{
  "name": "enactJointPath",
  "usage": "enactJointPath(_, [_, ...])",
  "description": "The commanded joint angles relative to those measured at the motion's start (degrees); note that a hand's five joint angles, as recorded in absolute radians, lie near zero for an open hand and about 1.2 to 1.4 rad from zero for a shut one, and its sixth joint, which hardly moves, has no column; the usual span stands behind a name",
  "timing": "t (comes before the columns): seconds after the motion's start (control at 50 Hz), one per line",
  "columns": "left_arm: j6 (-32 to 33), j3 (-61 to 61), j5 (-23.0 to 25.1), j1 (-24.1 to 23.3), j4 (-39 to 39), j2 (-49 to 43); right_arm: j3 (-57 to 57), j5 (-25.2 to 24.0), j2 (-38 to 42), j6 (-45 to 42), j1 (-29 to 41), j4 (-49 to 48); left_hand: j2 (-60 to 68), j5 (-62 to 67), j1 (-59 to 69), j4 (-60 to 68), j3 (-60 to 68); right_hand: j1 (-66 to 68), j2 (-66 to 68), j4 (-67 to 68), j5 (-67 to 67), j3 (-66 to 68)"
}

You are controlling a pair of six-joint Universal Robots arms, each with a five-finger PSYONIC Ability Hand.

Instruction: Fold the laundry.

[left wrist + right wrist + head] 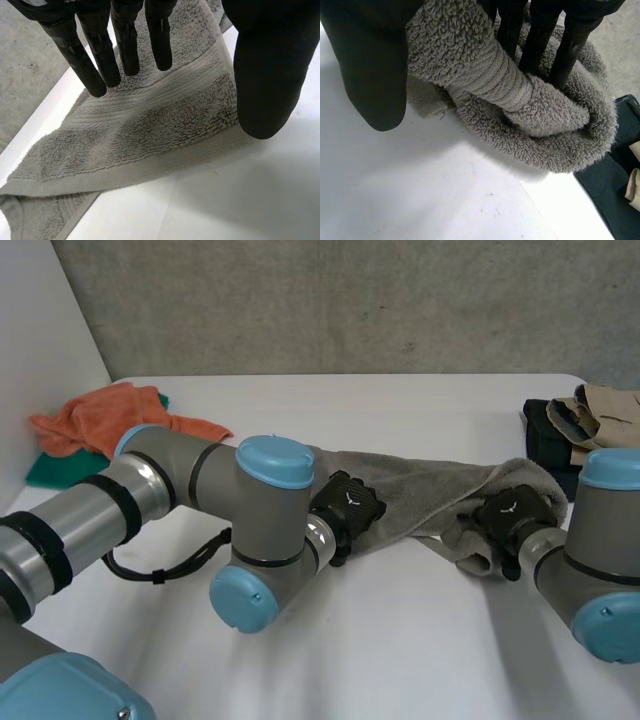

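A grey towel [420, 485] lies stretched across the middle of the white table, between my two hands. My left hand [348, 508] is at its left end. In the left wrist view that hand [270, 75] is open, its fingers [100, 55] straight over the flat towel [150, 125] near its hemmed edge and its thumb apart from them. My right hand [510, 512] is at the towel's bunched right end. In the right wrist view a rolled fold of the towel [485, 70] runs between the thumb [370, 75] and the fingers [570, 45], pinched there.
An orange cloth [110, 420] lies over a green one [55, 468] at the back left, by the wall. A dark cloth [548, 440] with a beige garment [605, 415] on it sits at the back right, close to the right hand. My left arm's elbow [260, 540] stands in front.
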Motion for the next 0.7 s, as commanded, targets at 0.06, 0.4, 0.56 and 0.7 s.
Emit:
enactJointPath(0.06, [2.8,2.4,-0.1,-0.1,-1.3,-1.7,0.2,0.0,-0.1,-0.3,0.4,0.0,4.3,3.8,4.5,3.9,4.3,3.1,3.6,3.9,4.1,3.4])
enactJointPath(0.4, [8.2,8.0,-0.2,-0.9,-4.1,-5.5,0.6,-0.1,-0.2,-0.7,0.7,-0.1,4.1,3.7,4.3,3.7,4.2,3.3,3.8,4.0,4.2,3.6])
enactJointPath(0.56, [10.8,10.6,-1.0,-1.2,-3.7,-6.9,0.6,-0.1,0.0,-1.5,0.9,-0.1,5.3,4.8,5.5,4.9,5.4,3.3,3.8,4.0,4.2,3.6])
enactJointPath(0.7, [12.0,13.6,-1.5,-0.6,-3.6,-8.5,0.6,-0.1,-0.1,-1.6,0.9,-0.1,7.3,6.9,7.5,6.9,7.4,3.3,3.8,4.0,4.2,3.6])
